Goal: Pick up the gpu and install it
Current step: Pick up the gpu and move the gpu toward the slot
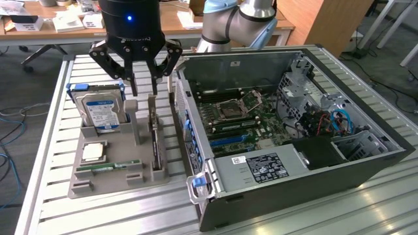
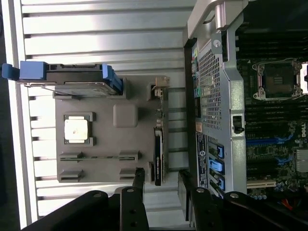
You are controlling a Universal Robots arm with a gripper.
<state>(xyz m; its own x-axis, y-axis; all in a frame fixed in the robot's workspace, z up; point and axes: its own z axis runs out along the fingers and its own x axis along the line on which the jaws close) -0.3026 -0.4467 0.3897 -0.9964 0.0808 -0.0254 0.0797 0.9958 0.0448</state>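
The gpu [image 1: 155, 137] is a thin dark card standing on edge in a slot along the grey tray [image 1: 111, 176], on the side nearest the computer case. In the wrist view the gpu [image 2: 158, 147] appears edge-on as a slim dark strip. My gripper [image 1: 145, 90] hangs just above the card's far end, open, with its black fingers [image 1: 134, 83] apart and nothing between them. From the wrist, the gripper [image 2: 161, 185] straddles the line of the card, one finger on each side, apart from it.
The tray also holds a silver hard drive [image 1: 101, 112] in a blue caddy, a square CPU [image 1: 93, 152] and a green RAM stick [image 1: 107, 167]. The open computer case [image 1: 287, 132] with its motherboard [image 1: 238, 120] lies close beside the tray on a slatted metal table [image 1: 117, 215].
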